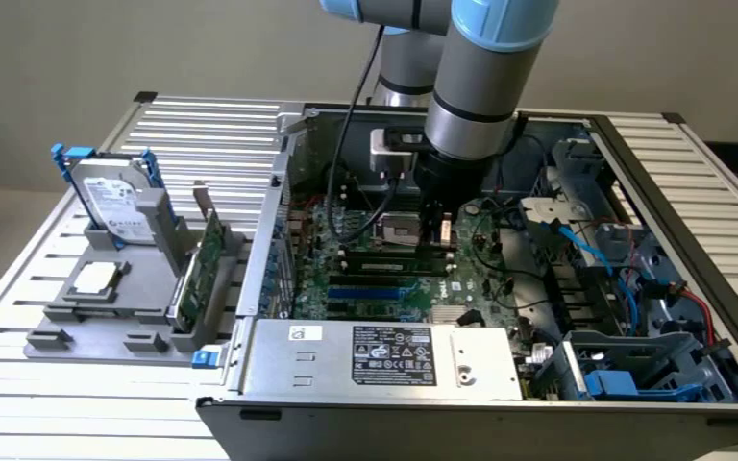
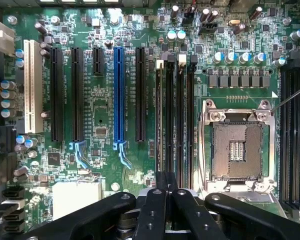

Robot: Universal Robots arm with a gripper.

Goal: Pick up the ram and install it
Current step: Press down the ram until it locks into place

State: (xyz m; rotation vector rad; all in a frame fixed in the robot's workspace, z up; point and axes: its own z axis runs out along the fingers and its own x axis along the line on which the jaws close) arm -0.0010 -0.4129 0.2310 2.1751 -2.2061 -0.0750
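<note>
A long thin green stick, the ram, stands on edge among the black memory slots of the motherboard inside the open computer case. In the wrist view I see it as a narrow pale edge along one slot, beside the bare CPU socket. My gripper reaches down into the case and hangs just over the slots, at the end of the ram towards the exterior view's right. Its black fingers are shut together with nothing visible between them. Whether they touch the ram I cannot tell.
A grey parts tray on the slatted table at the exterior view's left holds a hard drive, a green expansion card and a small chip. The power supply lies along the case front. Blue cables and drive bays crowd the right.
</note>
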